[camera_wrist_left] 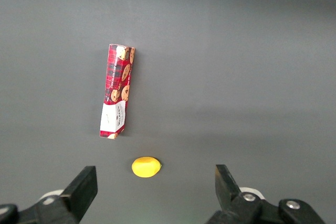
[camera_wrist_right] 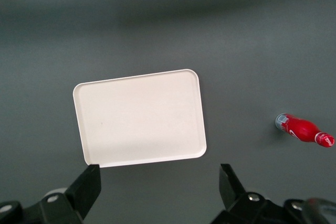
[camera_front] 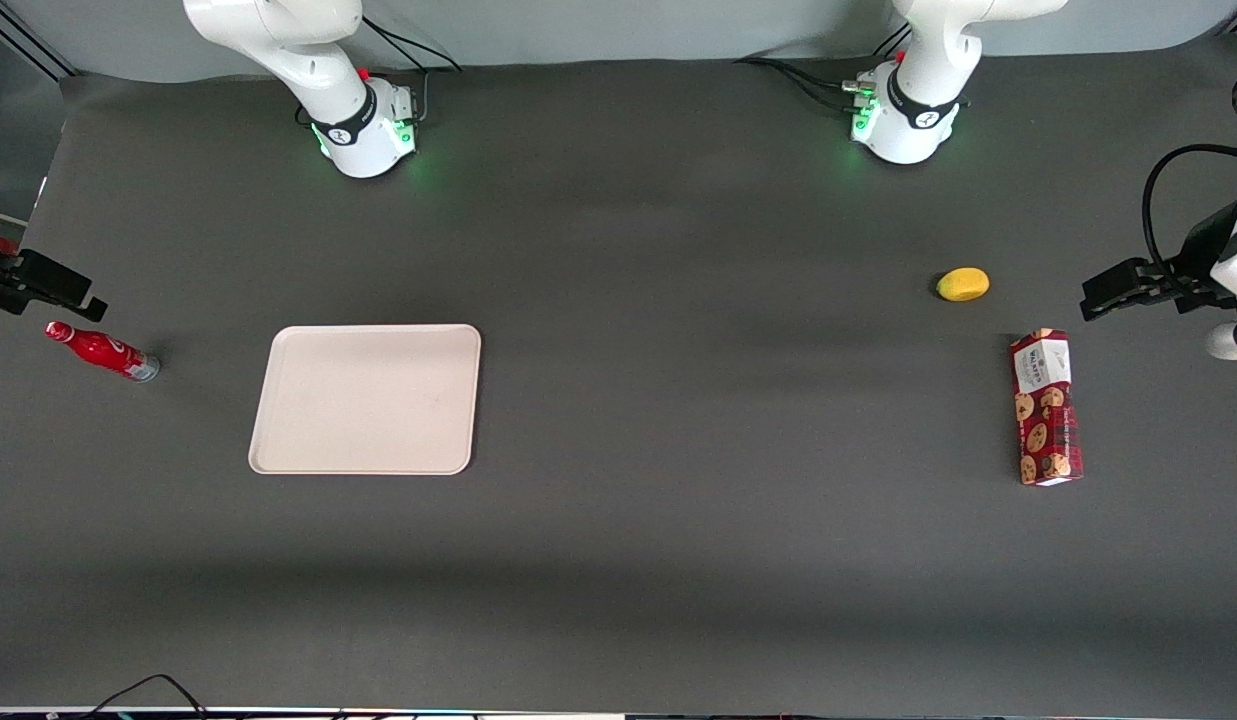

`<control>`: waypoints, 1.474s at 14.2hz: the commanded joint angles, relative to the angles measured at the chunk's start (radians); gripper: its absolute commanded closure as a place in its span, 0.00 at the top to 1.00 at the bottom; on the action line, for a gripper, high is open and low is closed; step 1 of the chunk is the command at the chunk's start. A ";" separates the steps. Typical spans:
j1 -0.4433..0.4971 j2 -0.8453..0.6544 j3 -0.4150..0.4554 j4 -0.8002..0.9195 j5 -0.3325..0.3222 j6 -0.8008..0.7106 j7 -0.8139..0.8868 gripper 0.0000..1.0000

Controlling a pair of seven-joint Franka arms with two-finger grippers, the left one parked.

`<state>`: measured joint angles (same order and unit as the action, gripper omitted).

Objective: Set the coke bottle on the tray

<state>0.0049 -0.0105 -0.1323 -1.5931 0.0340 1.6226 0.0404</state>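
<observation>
Nothing of the task is done as far as the pictures show: the coke bottle (camera_front: 102,351) lies on its side on the dark table (camera_front: 678,560), untouched, and the tray (camera_front: 366,398) sits bare. Taking the tray as the centre of a clock face in the front view, with twelve toward the arm bases, the bottle lies at about nine o'clock, well apart from the tray's rim and close to the working arm's end of the table; its red cap points to roughly ten o'clock and its silvery base to four. The gripper (camera_front: 53,295) hangs at that same end of the table, just beside the bottle's cap end at about eleven o'clock from the bottle and apart from it. In the right wrist view its fingers (camera_wrist_right: 157,192) stand wide apart with nothing between them, and the camera looks down on the tray (camera_wrist_right: 139,117) and the bottle (camera_wrist_right: 303,130) together. Toward the parked arm's end of the table lie a yellow lemon-like fruit (camera_front: 963,284) and a red cookie box (camera_front: 1046,407), neither part of the job. By my judgement every step is left: reach over the bottle, close on it, lift it, carry it across to the tray and set it down inside the rim.
</observation>
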 commanded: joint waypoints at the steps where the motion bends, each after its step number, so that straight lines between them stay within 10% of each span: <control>1: -0.060 0.001 -0.010 0.018 -0.015 -0.036 -0.014 1.00; 10: -0.172 0.014 -0.294 -0.152 -0.039 0.135 -0.244 1.00; 21: -0.206 0.064 -0.435 -0.524 -0.037 0.580 -0.429 1.00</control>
<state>-0.1977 0.0385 -0.5593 -2.1032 -0.0107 2.1545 -0.3571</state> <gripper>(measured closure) 0.000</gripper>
